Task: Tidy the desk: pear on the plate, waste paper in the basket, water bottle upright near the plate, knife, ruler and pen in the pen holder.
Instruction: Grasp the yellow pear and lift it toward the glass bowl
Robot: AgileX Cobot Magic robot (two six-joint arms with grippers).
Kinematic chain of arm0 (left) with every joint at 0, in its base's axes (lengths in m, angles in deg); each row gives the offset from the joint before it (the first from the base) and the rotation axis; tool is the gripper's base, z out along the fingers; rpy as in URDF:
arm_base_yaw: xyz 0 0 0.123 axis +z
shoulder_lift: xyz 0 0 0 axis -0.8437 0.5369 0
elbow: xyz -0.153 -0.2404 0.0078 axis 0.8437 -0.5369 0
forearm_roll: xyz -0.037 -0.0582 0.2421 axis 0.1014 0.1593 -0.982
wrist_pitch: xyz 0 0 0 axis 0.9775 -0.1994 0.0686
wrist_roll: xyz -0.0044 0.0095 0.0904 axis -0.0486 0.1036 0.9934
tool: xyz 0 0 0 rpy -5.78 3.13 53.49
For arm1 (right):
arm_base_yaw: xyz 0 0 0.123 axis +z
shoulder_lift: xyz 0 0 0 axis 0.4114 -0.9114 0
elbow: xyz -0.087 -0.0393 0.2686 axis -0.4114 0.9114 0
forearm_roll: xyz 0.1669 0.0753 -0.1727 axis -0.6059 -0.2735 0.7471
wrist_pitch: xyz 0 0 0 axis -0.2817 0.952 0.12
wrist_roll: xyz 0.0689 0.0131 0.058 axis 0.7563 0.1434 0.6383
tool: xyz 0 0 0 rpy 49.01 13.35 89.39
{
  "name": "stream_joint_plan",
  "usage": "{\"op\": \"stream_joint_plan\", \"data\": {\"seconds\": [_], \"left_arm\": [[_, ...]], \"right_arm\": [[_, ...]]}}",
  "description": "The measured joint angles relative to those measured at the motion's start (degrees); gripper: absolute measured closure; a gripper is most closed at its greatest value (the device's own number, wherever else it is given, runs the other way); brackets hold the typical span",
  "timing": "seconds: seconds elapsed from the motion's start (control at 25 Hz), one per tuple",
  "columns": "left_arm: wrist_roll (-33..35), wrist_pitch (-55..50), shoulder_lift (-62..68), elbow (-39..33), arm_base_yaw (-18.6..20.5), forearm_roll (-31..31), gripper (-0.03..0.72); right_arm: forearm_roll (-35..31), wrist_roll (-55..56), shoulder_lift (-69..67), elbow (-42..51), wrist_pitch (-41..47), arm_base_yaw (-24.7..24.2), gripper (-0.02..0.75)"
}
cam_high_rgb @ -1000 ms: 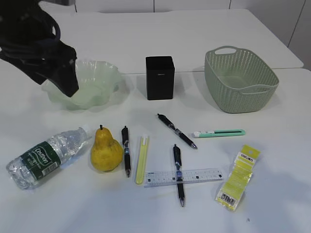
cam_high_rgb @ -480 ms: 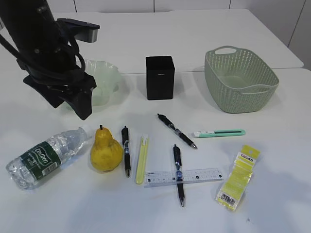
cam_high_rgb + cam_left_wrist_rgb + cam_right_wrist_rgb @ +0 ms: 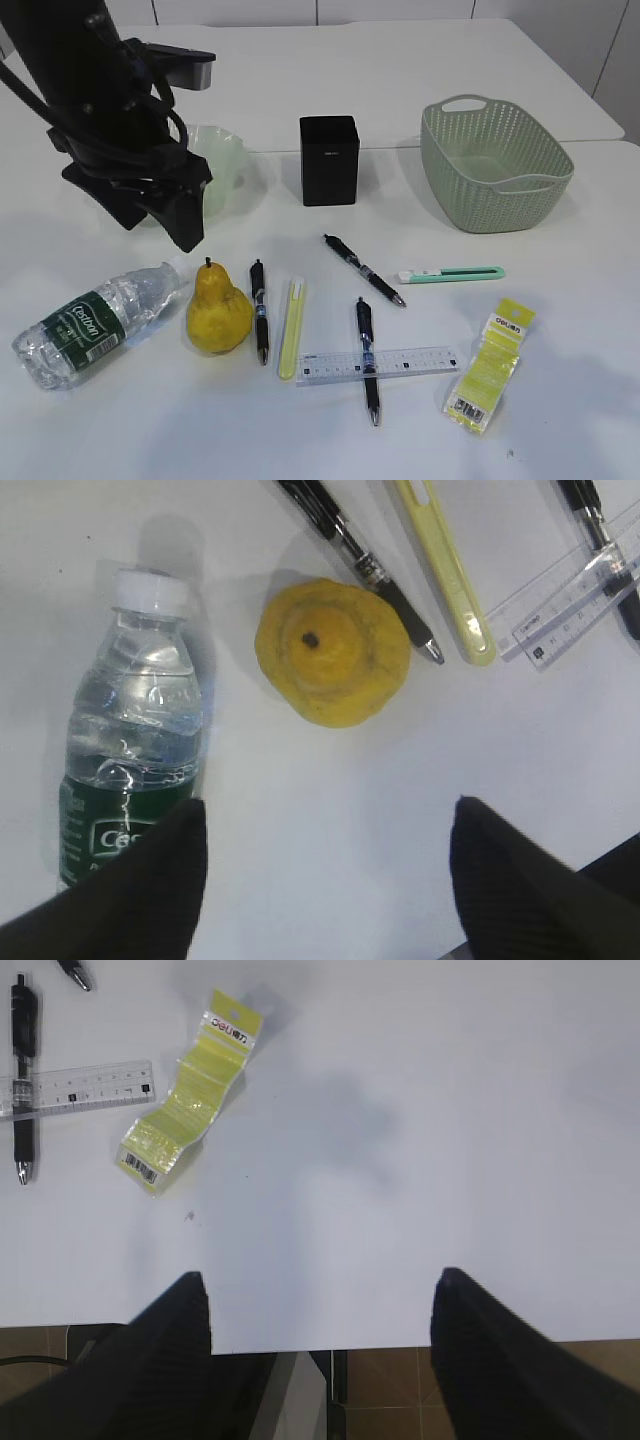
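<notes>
The pear (image 3: 218,318) stands upright on the table, stem up, between the lying water bottle (image 3: 95,322) and a black pen (image 3: 259,310), touching neither; it is not yet on the plate (image 3: 228,172), which sits behind it and is partly hidden by the left arm. What has changed over the last second: the left gripper (image 3: 160,210) has come down a little, with only a slight move sideways and now hangs above and just behind the pear; in the left wrist view the pear (image 3: 332,650) lies ahead of the two dark fingers (image 3: 120,880), jaws spread wide and holding nothing. Judgement: this is the approach to the pear — the first step of the task, with no item yet placed.

Outward from there: a yellow knife (image 3: 291,328) lies beside the pen; the ruler (image 3: 420,361) lies flat with a second pen (image 3: 367,360) across it; a third pen (image 3: 363,270) and a green knife (image 3: 451,274) lie nearer the pen holder (image 3: 329,160); the waste paper (image 3: 487,364) rests at the right front, well apart from the basket (image 3: 495,165).

The right gripper (image 3: 318,1360) does not show in the exterior view; its wrist view shows wide, empty jaws above bare table — the waste paper (image 3: 187,1105) ahead to its left.
</notes>
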State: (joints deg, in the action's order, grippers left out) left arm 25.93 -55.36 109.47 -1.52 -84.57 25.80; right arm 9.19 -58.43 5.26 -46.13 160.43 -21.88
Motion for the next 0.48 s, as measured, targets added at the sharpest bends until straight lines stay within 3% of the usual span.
{"op": "stream_joint_plan", "data": {"seconds": [0.48], "left_arm": [[0.0,0.25,5.45,0.93,-0.74,0.47,0.151]], "right_arm": [[-0.21,0.0,0.0,0.0,0.0,0.0,0.202]]}}
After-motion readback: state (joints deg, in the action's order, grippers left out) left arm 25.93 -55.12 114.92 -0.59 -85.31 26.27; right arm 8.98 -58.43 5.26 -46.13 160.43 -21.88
